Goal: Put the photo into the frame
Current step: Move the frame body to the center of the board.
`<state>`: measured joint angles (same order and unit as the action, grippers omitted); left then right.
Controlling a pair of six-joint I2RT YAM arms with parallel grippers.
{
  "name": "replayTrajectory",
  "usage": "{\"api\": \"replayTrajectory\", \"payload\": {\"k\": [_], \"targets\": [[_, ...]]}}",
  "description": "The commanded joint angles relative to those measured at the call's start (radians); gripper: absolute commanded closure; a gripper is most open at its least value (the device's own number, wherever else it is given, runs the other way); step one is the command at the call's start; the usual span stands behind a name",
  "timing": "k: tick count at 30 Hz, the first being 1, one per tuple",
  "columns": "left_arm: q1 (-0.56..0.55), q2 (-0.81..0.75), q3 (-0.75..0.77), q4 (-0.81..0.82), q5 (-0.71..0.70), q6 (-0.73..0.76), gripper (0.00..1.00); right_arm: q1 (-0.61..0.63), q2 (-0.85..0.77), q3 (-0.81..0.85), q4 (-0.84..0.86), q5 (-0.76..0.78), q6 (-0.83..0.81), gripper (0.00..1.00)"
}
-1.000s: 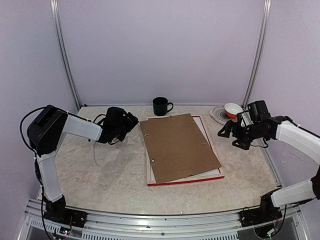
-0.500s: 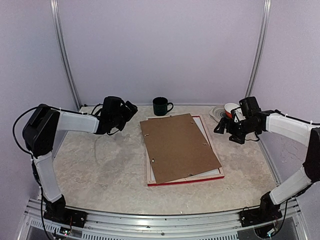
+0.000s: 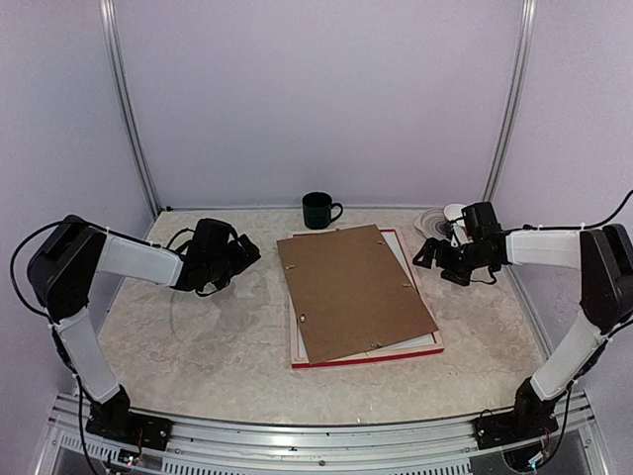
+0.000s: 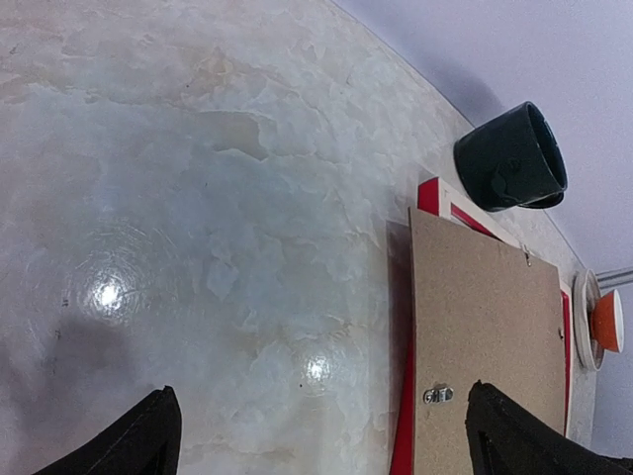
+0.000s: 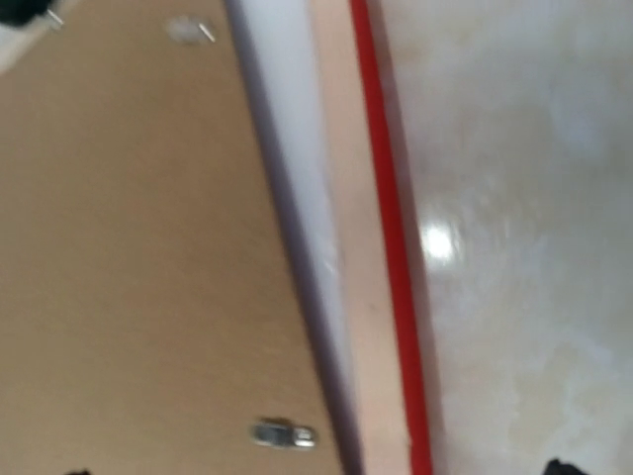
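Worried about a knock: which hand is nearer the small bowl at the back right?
Right. The right hand hovers just left of the bowl, slightly nearer the bases; the left hand is far off, across the frame.

A robotics lab test cell, not a lived-in room: plain pale walls (image 3: 316, 99) held by aluminium uprights (image 3: 127, 109), and a metal rail (image 3: 316, 440) along the near edge carrying the left arm (image 3: 129, 259) and right arm (image 3: 544, 245). The marbled tabletop (image 3: 218, 336) holds only staged household props: frame (image 3: 396, 354), mug (image 3: 318, 210) and plates (image 3: 435, 226).
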<state>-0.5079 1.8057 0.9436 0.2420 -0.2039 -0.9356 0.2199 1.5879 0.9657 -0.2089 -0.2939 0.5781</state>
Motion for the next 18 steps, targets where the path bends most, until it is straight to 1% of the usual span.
{"api": "replayTrajectory", "payload": {"k": [1,3,5,10,18], "targets": [[0.014,-0.061,-0.027,0.024,0.008,0.029,0.01,0.001,0.041,-0.013,0.059,-0.039,-0.010,0.01],[0.015,-0.040,-0.006,0.052,0.033,0.024,0.01,0.001,0.042,-0.011,0.052,-0.036,-0.026,0.01],[0.014,-0.005,0.038,0.040,0.054,0.013,0.01,0.001,0.046,-0.007,0.042,-0.044,-0.045,0.01],[-0.004,0.073,0.121,0.032,0.051,0.011,0.01,0.002,0.076,0.005,0.044,-0.063,-0.057,0.01],[-0.016,0.137,0.172,0.056,0.066,0.028,0.01,0.001,0.167,0.064,0.094,-0.119,-0.077,0.01]]}}
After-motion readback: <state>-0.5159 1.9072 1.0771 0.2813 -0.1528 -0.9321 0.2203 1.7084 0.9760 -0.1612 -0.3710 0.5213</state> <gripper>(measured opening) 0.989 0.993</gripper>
